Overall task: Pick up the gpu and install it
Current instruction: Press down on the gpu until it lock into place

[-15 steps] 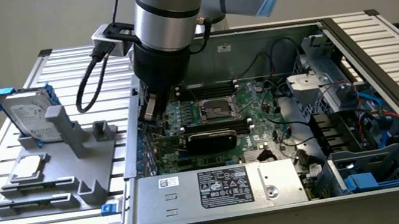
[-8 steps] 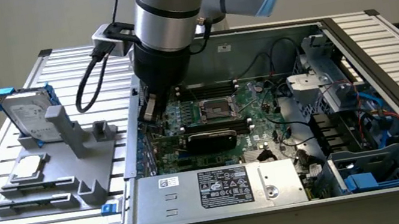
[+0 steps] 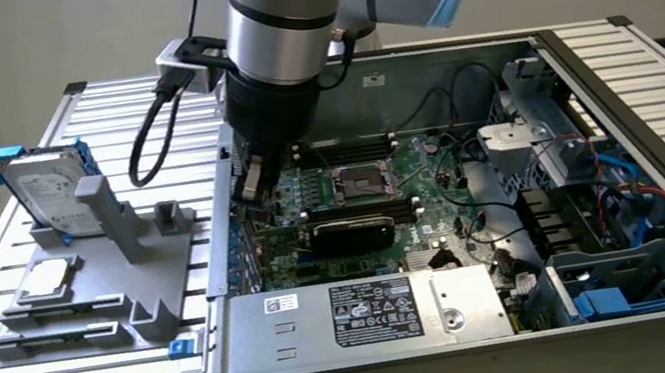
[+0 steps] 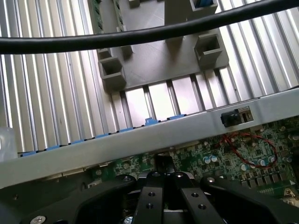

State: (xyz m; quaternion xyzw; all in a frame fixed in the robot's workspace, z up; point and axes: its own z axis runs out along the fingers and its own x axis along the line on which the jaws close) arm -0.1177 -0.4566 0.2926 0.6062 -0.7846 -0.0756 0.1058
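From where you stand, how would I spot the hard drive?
Find the open computer case, then the grey holder beside it on the exterior view's left. At the holder's far end the hard drive stands upright: a silver slab in a blue frame, unlike the grey posts nearby.

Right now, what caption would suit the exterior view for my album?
Robot arm reaching into an open computer case, its pincer low by the motherboard; grey parts holder alongside.

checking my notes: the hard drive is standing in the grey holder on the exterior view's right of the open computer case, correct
Not quite: the hard drive stands in the grey holder on the exterior view's left of the open computer case, as the exterior view shows.
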